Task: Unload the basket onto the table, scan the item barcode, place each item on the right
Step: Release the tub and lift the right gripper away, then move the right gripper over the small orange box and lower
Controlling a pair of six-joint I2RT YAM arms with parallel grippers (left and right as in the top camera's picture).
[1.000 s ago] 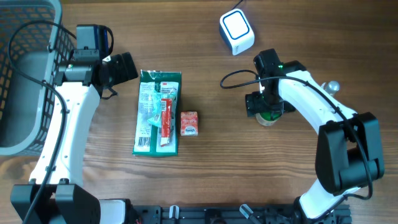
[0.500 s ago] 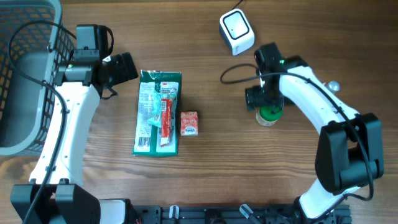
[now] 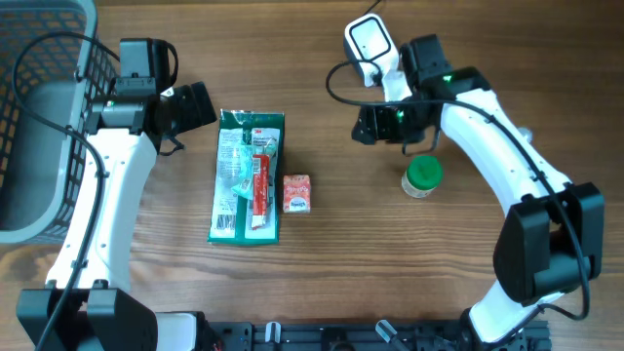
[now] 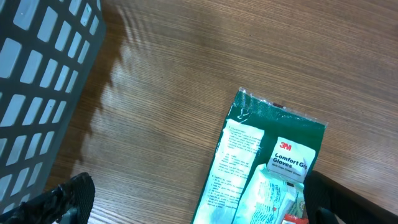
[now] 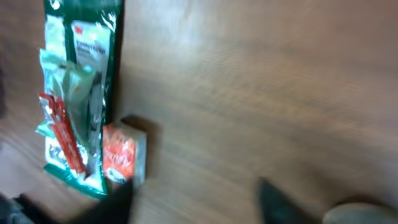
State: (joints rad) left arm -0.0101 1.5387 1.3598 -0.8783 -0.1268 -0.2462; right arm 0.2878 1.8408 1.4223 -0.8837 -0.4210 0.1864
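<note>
The left fingers (image 4: 65,198) are spread wide and hold nothing; the left gripper (image 3: 203,101) hangs just beside the top left corner of a green glove packet (image 3: 246,175), between it and a grey basket (image 3: 39,39) at the bench's (image 3: 322,263) left edge. The packet lies flat, long side running away from the robot. A small orange box (image 3: 296,193) lies just beside its right edge, near the lower half.

The right gripper (image 3: 369,127) hovers over bare wood, right of the packet and just in front of a white scanner (image 3: 369,41) at the far side. In the blurred wrist view its fingers (image 5: 277,193) stand apart with only wood between them, so it grips nothing; how wide the gap is I cannot tell exactly.

A jar with a green lid (image 3: 422,176) stands upright on the bench to the right of that gripper, apart from it and close under the right arm. The box and packet are well apart from the jar.
</note>
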